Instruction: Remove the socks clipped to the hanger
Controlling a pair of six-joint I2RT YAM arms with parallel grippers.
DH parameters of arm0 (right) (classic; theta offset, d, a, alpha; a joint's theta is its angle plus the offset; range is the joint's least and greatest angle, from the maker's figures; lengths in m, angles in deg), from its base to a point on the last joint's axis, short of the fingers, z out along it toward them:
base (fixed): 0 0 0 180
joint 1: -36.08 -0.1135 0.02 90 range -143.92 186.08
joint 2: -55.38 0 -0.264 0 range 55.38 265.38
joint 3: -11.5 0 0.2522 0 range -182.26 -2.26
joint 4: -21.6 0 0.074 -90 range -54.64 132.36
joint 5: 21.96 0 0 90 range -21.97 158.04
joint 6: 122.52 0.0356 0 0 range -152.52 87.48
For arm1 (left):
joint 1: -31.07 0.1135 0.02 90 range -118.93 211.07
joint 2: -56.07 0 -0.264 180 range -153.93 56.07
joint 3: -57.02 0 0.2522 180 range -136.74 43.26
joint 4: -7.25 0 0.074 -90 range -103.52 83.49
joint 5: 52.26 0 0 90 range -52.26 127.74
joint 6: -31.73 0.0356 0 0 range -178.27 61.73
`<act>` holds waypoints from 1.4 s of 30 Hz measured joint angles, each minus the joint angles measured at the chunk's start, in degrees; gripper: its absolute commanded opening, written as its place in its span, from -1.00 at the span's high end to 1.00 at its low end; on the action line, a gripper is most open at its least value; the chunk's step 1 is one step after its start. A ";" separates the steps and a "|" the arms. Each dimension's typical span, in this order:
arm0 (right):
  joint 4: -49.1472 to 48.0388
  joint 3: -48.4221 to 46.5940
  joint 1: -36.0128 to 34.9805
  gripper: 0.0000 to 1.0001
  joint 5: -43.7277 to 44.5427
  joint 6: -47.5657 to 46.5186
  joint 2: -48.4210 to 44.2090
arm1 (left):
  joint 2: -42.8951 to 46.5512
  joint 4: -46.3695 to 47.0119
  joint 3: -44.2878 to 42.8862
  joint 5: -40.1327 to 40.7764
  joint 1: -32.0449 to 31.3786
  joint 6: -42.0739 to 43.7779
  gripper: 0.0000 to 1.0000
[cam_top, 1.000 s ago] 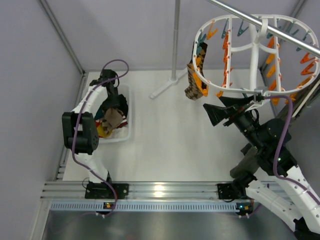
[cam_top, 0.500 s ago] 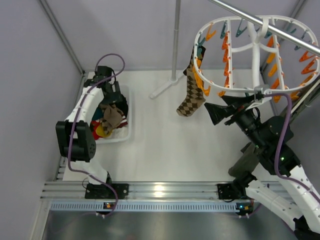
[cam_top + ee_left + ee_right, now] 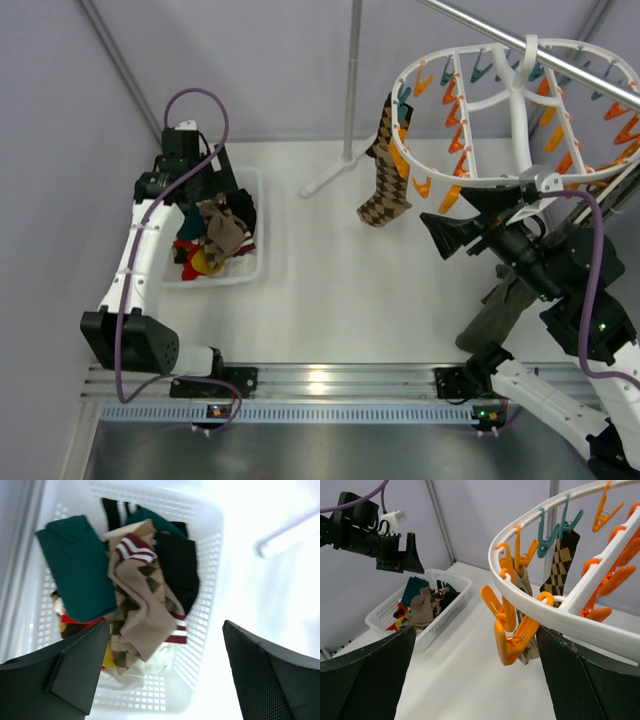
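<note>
One white hanger [image 3: 521, 120], an argyle sock [image 3: 383, 195] clipped at its left rim.
It hangs off a metal rail [image 3: 590, 82] above the counter [image 3: 340, 290]; far left, a basket [image 3: 265, 225] holds loose socks [image 3: 145, 600] (teal, tan, argyle). The right pincer [image 3: 475, 680] sits just under the hanger's near rim, released and empty; the left pincer [image 3: 165, 665] hovers over the basket, fingers spread.

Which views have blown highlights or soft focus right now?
Left wrist: the table is overexposed and the white basket rim nearly merges into it; the left gripper is soft and dark at the bottom. Right wrist: the right gripper is blurred in the corners, while the orange clips and hanger are sharp. Top external: evenly lit, with one glare patch on the base rail.
</note>
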 measured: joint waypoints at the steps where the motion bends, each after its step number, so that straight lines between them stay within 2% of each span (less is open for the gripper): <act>1: 1.46 -1.36 0.00 -0.99 -0.42 -0.55 0.07 | 1.25 0.20 0.57 -1.36 -0.22 -0.07 -0.96; 5: 6.23 -4.61 0.00 -0.99 -2.23 -2.32 0.13 | 6.91 2.25 3.45 -8.59 -3.02 -0.61 -0.96; 10: 11.37 -5.18 0.00 -0.99 -6.75 -4.59 0.44 | 11.43 9.38 5.81 -19.10 -11.32 -0.74 -0.96; 15: 13.92 -5.18 0.00 -0.99 -16.31 -6.14 -0.02 | 13.09 24.92 13.18 -31.74 -22.18 1.22 -0.96; 19: 14.51 -5.70 -0.02 -0.99 -24.72 -6.91 -2.32 | 11.96 40.72 20.61 -40.79 -27.10 1.99 -0.96; 24: 14.47 -7.91 0.00 -0.99 -33.92 -7.69 -5.33 | 2.91 57.77 21.46 -45.59 -27.61 0.87 -0.96; 27: 14.51 -8.17 0.00 -0.99 -37.44 -8.00 -7.82 | -4.55 64.43 19.15 -47.36 -27.50 0.39 -0.96; 36: 13.92 -7.30 -0.02 -0.99 -42.71 -8.02 -10.03 | -24.11 72.32 3.74 -52.92 -27.52 -3.37 -0.96; 39: 13.66 -6.12 -0.02 -0.99 -43.41 -8.04 -9.77 | -27.47 74.03 0.11 -55.39 -27.89 -5.09 -0.83; 41: 13.09 -5.35 -0.02 -0.99 -43.54 -8.02 -9.42 | -28.76 74.77 -0.92 -56.63 -28.44 -5.73 -0.56; 42: 12.87 -5.01 -0.02 -0.99 -43.52 -7.98 -9.22 | -29.31 75.14 -1.27 -57.22 -28.85 -5.95 -0.49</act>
